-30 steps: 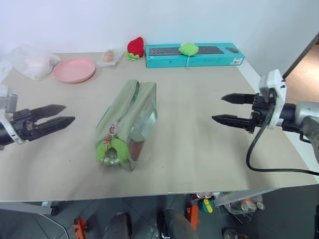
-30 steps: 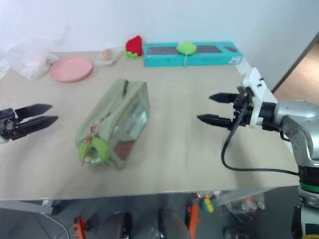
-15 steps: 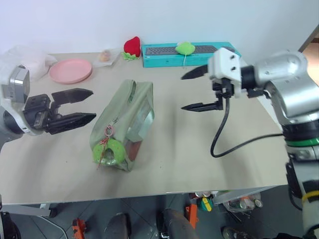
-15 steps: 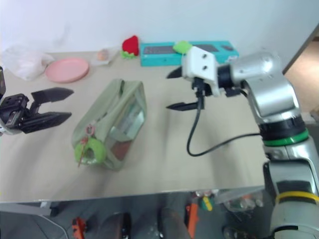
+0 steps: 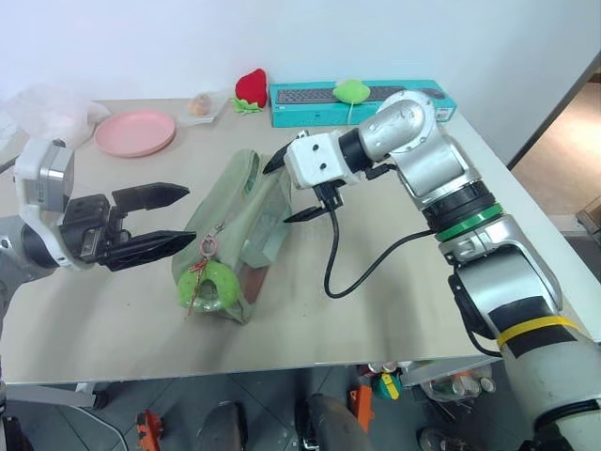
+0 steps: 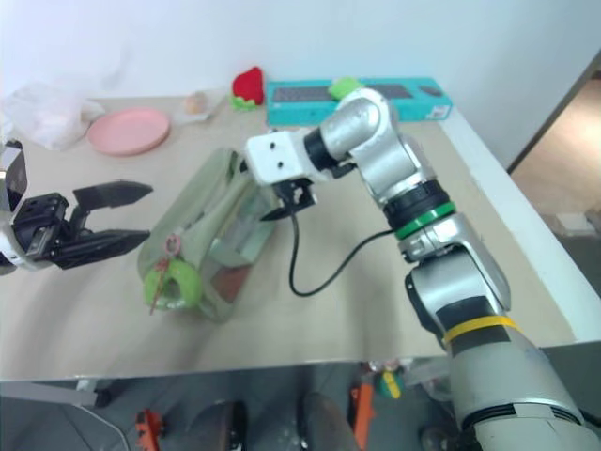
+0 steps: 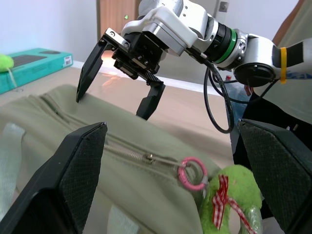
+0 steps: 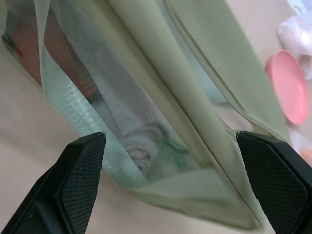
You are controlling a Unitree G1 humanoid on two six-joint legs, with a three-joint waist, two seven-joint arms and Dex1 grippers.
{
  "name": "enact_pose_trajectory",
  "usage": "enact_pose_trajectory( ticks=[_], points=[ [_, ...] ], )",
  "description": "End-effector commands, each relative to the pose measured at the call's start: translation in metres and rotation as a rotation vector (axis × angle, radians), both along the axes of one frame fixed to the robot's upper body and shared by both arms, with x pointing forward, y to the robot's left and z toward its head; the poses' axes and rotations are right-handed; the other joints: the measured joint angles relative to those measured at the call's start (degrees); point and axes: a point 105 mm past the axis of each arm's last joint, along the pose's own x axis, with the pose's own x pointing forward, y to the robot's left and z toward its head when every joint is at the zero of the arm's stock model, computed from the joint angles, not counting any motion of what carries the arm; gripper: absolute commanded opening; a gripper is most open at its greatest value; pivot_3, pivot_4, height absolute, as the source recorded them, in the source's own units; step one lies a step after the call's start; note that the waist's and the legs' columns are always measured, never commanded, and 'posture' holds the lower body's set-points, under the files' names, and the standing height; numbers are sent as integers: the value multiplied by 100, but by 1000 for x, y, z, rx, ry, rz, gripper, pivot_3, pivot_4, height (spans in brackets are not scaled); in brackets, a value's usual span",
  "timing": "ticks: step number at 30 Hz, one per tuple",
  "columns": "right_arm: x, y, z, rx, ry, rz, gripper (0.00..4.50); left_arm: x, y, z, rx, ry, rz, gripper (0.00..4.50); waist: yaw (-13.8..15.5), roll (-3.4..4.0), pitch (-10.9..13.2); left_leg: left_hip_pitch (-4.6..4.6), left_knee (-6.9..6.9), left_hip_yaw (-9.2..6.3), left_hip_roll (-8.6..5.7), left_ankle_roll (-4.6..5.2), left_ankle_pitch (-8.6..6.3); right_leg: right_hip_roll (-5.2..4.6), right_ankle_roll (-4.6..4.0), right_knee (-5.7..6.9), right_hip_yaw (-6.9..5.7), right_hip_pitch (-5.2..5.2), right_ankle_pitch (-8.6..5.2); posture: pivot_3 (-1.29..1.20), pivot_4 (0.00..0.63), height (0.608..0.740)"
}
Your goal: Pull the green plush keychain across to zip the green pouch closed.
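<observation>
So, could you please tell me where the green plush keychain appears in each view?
Left eye view: lower left of centre, at the green pouch's near end, green plush keychain.
Right eye view: lower left.
Left wrist view: bottom right.
Right wrist view: not in it.
Shared landmark: the pink ring above the plush.

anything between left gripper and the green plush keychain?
Nothing: in the left eye view, the open left gripper reaches right up to the pouch, just above the green plush keychain.
</observation>
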Motion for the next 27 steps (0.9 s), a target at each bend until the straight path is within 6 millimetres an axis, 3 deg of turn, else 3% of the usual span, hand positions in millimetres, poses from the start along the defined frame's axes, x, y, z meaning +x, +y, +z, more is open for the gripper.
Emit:
enact_pose_trajectory(
  ticks=[1, 6, 11, 19, 20, 27],
  points=[
    [-9, 8, 15, 35, -20, 54, 4437, -5, 1, 10, -27, -44, 9, 4444, 1, 0, 0, 0, 0, 0, 0, 0, 0, 0, 0, 0, 0, 0, 0, 0, 150, 740],
    [-14, 15, 4, 23, 19, 81, 4437, -1, 0, 9, -38, -30, 12, 4444, -1, 0, 0, 4, 0, 0, 5, -1, 1, 7, -7, 4, 0, 0, 4, 0, 150, 740],
    [-16, 20, -10, 46, 100, 74, 3018, -3, -8, 12, -40, -35, -27, 4500, -1, 0, 0, 5, 0, -3, 9, -6, 4, 11, -21, 5, -3, 0, 12, 0, 150, 740],
    [-9, 16, -22, 59, 160, 23, 228, -2, -12, 11, -32, -37, -33, 4500, -1, 0, 0, 5, 0, -4, 10, -9, 6, 12, -19, 5, -4, 1, 12, 0, 150, 740],
    [-9, 15, -22, 58, 163, 21, 57, -2, -12, 10, -32, -36, -31, 4500, 0, 0, 0, 4, 0, -5, 10, -9, 6, 13, -19, 5, -5, 1, 12, 0, 150, 740],
    [10, -6, -12, 133, 98, -156, 57, 0, -12, 8, -45, -29, -8, 4500, 2, 0, 0, 5, 1, -4, 9, -15, 10, 11, -14, 5, -4, 1, 13, 0, 150, 740]
  ],
)
